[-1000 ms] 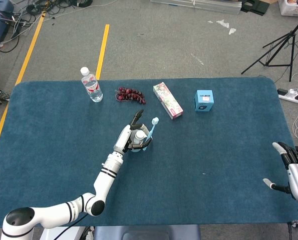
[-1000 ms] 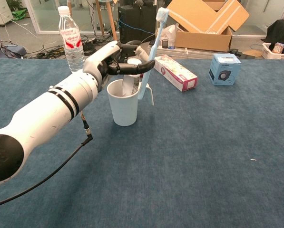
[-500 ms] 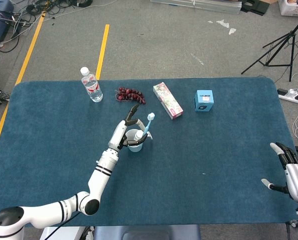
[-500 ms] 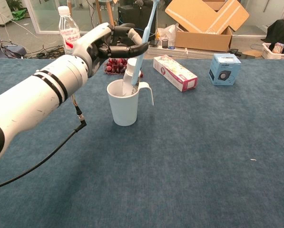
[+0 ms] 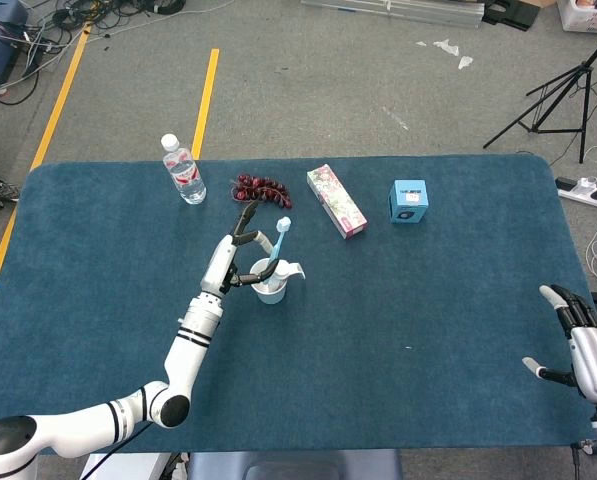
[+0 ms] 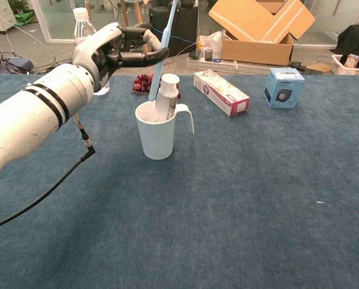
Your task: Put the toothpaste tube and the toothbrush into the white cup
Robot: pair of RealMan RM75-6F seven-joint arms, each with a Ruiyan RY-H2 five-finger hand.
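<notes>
The white cup (image 5: pixel 269 290) (image 6: pixel 157 137) stands on the blue cloth a little left of the table's middle. The toothpaste tube (image 5: pixel 277 271) (image 6: pixel 165 96) stands in it, white cap up, leaning on the rim. My left hand (image 5: pixel 232 256) (image 6: pixel 115 48) hovers just left of and above the cup and pinches the light blue toothbrush (image 5: pixel 280 238) (image 6: pixel 160 51). The brush is nearly upright, bristles on top, its lower end close above the cup's far-left rim. My right hand (image 5: pixel 578 338) stays open at the table's right edge, holding nothing.
Along the far side lie a water bottle (image 5: pixel 183 170) (image 6: pixel 82 16), a bunch of dark grapes (image 5: pixel 261 189) (image 6: pixel 142 83), a pink box (image 5: pixel 336 200) (image 6: pixel 222 91) and a small blue box (image 5: pixel 409 201) (image 6: pixel 284 88). Bare blue cloth (image 5: pixel 408 300) stretches between cup and right hand.
My left hand has moved left and slightly up with the toothbrush, carrying it from the cup's handle side across to the left rim. The right hand has barely shifted.
</notes>
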